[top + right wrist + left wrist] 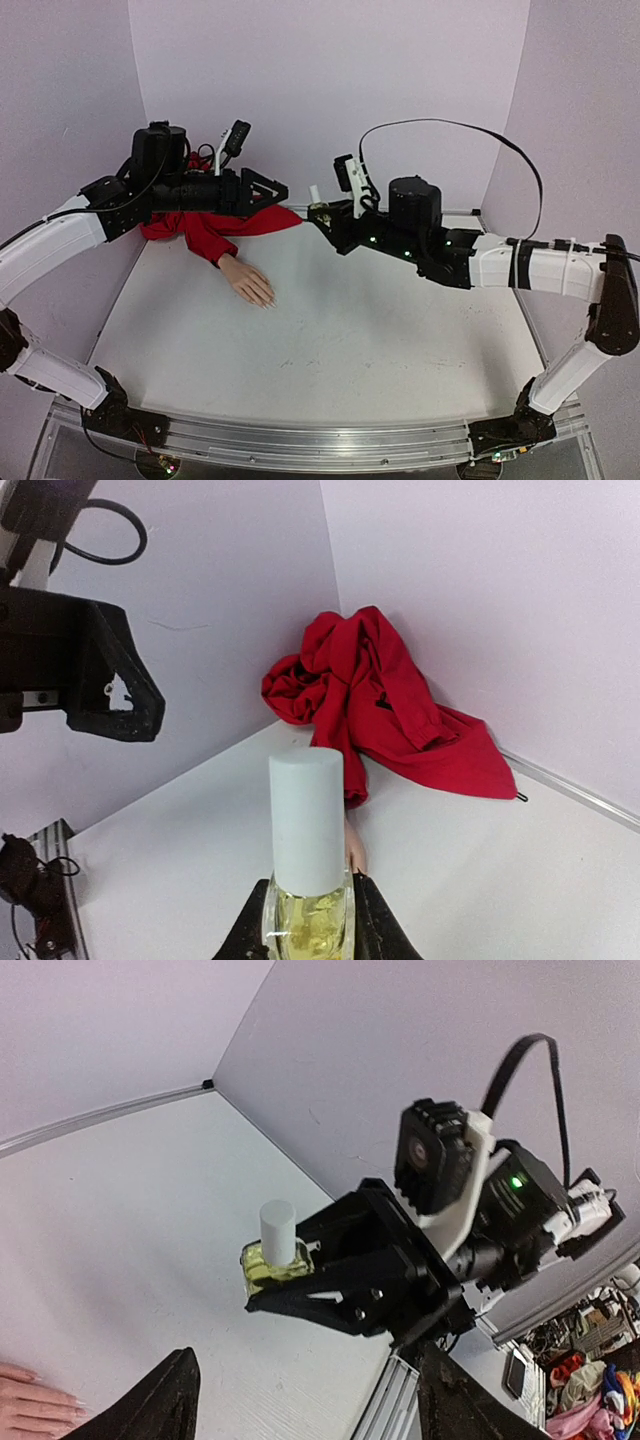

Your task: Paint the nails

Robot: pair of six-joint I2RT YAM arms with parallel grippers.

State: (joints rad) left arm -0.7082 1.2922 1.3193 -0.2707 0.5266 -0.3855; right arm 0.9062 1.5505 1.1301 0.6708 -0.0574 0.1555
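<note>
A white table (350, 350) fills the middle of the overhead view, boxed in by pale lilac walls. Two white and black robot arms reach in from the near corners, and their tips face each other close together above the far part of the table.

A crumpled red fabric sleeve (215, 228) lies in the far left corner, partly under the left arm. A pale peach mannequin hand (247, 280) comes out of it and lies flat on the table, fingers pointing toward the near right.

The left gripper (275, 190) hangs above the sleeve. In its wrist view the two dark fingers stand wide apart with nothing between them.

The right gripper (318, 212) is closed on a small bottle (306, 905) of yellowish liquid. The bottle is upright, with a white cap (306, 815) on.

The nails (267, 299) are at the mannequin's fingertips, on the table. They lie below and nearer than the left gripper, and to the near left of the right gripper. Neither gripper touches them. They are a pale pinkish colour.
</note>
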